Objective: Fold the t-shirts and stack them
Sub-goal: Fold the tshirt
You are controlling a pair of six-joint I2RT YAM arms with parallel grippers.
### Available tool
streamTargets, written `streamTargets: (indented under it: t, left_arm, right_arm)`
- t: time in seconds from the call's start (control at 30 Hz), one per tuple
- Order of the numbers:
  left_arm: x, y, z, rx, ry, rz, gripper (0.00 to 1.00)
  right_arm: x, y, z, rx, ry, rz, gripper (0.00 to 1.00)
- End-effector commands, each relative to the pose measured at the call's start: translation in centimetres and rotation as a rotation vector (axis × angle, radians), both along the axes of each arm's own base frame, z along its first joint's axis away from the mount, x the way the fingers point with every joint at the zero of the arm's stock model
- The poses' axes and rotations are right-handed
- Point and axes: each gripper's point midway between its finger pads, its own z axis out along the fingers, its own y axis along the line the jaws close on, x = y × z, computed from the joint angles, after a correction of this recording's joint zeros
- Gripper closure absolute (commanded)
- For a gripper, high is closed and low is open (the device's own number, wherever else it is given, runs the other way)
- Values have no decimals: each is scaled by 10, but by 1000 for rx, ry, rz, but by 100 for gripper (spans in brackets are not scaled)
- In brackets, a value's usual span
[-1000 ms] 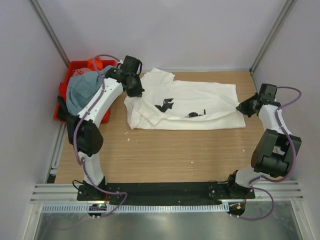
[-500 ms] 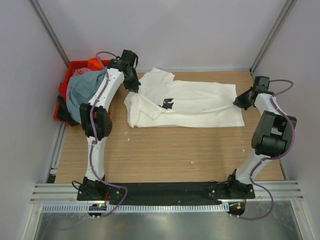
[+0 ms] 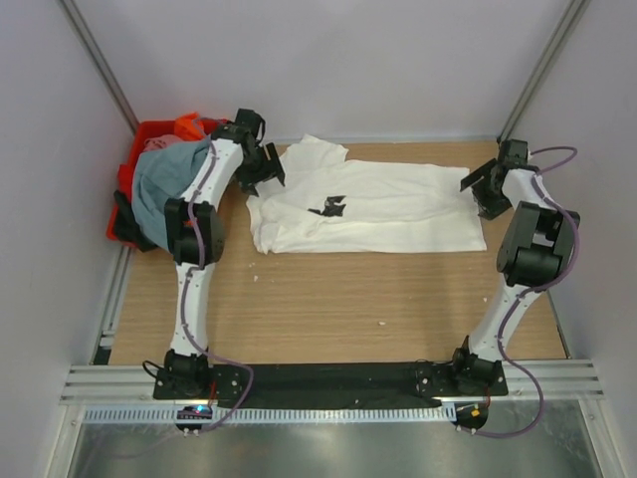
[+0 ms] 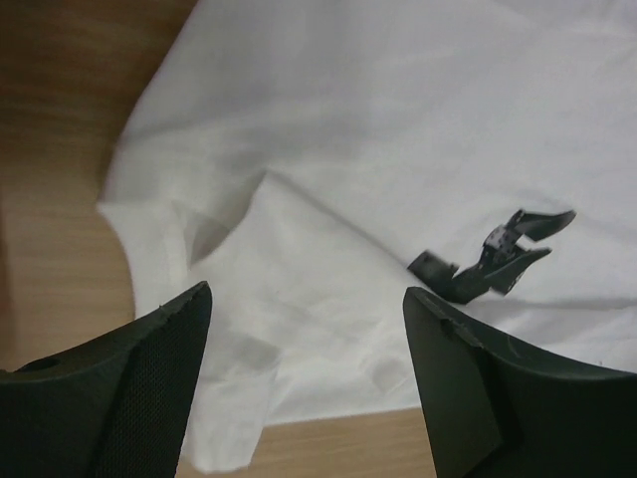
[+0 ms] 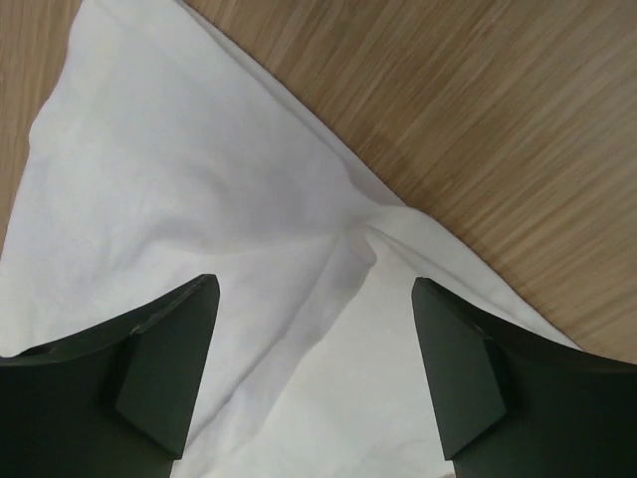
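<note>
A white t-shirt (image 3: 383, 209) with a black chest print (image 3: 326, 206) lies folded lengthwise across the far half of the table. My left gripper (image 3: 261, 169) hovers open over its left end, near the sleeve; the left wrist view shows the white t-shirt (image 4: 328, 179) and the print (image 4: 493, 261) below its spread fingers (image 4: 149, 368). At the shirt's right edge my right gripper (image 3: 480, 191) stands open, and the right wrist view has a creased corner of the white t-shirt (image 5: 299, 259) under it. More t-shirts, grey-blue (image 3: 164, 179) and orange (image 3: 189, 126), lie heaped in the crate.
A red plastic crate (image 3: 134, 159) stands at the far left on the table. Bare wooden tabletop (image 3: 348, 299) stretches between the shirt and the arm bases. Grey walls close in at the back and both sides.
Both grippers have opened and let go of the white t-shirt, which now lies flat after its near part was folded toward the back. Both arms have reached farther back.
</note>
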Motion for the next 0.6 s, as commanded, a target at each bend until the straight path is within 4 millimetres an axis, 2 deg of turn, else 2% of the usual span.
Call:
streamTargets:
  t: [0.0, 0.03, 0.1, 0.13, 0.17, 0.2, 0.23, 0.27, 0.3, 0.33, 0.37, 0.4, 0.47, 0.5, 0.57]
  left_arm:
    - [-20, 7, 112, 24, -226, 1, 21]
    - [-44, 17, 116, 57, -208, 12, 20]
    - [-63, 31, 118, 104, -231, 56, 20]
    - [-80, 37, 86, 126, -176, 66, 20]
    - [-94, 42, 104, 110, -227, 104, 21]
    - [-105, 44, 95, 107, -220, 112, 21]
    - [-123, 49, 66, 121, -177, 123, 23]
    - [-132, 52, 70, 112, -201, 143, 26]
    - [-140, 51, 61, 110, -198, 159, 28]
    - [-151, 52, 38, 120, -175, 165, 31]
    - [-157, 52, 34, 123, -185, 169, 37]
    - [-170, 50, 14, 158, -160, 171, 40]
    - [-173, 43, 2, 176, -173, 165, 51]
    - [-179, 32, -7, 193, -166, 138, 52]
    - [-181, 30, -23, 244, -169, 138, 56]
  right_arm:
    - [-13, -21, 71, -161, -74, -38, 13]
    - [-19, -20, 76, -171, -77, -39, 12]
    - [-44, -13, 87, -194, -94, -31, 11]
    - [-52, -6, 87, -203, -94, -18, 10]
    - [-69, 4, 88, -208, -104, -7, 9]
    - [-77, 12, 84, -203, -107, 6, 9]
    - [-83, 28, 83, -197, -119, 41, 9]
    - [-95, 39, 74, -189, -120, 61, 9]
    - [-101, 47, 71, -184, -123, 80, 9]
    - [-104, 62, 67, -185, -120, 121, 9]
    - [-113, 69, 62, -186, -111, 136, 9]
    - [-116, 73, 59, -191, -106, 152, 9]
    - [-126, 81, 48, -203, -84, 179, 9]
    - [-129, 82, 48, -207, -86, 182, 9]
    - [-136, 84, 40, -211, -73, 195, 9]
